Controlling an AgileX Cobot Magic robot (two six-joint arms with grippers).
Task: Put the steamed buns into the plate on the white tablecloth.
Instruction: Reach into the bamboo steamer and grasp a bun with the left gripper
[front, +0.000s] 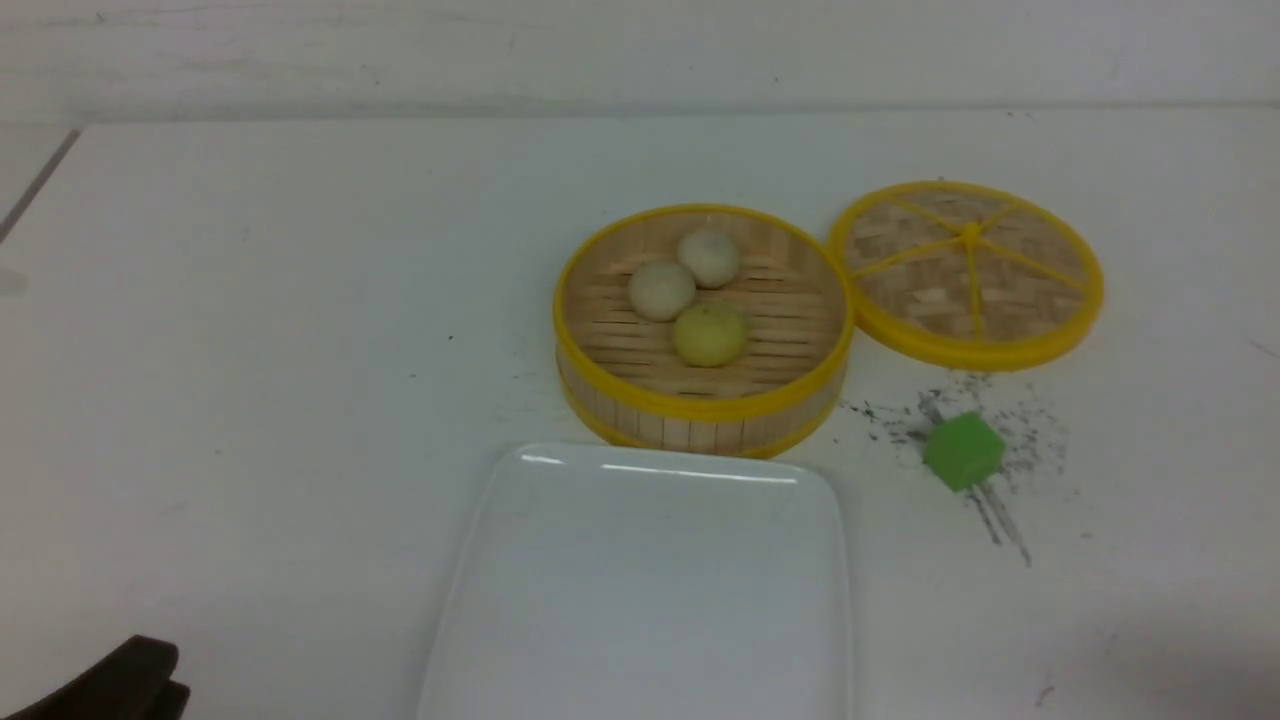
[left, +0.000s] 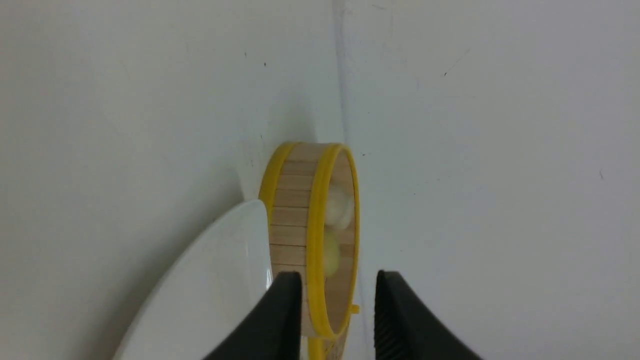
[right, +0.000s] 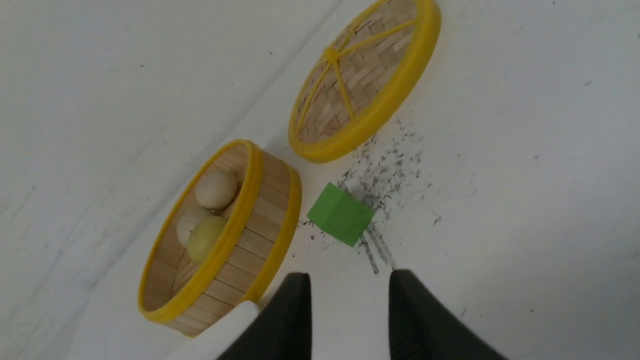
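Gaping empty nearest the robot, the left gripper and right gripper are holding their jaws spread; beyond them the plate is lying on the white tablecloth, and just behind it the steamed buns are sitting inside the bamboo steamer

— What does the left gripper look like?
— 2 matte black fingers, narrow at their blunt tips and widening toward the wrist. One inner face carries faint ridges.
— And the right gripper?
— Much the same: 2 black wedge-shaped fingers with rounded tips and smooth outer faces.
— Does the front view add anything?
— Only a brownish-black rounded piece in the near left corner, with a crease splitting it into 2 lobes. It is the finger end of the left gripper.
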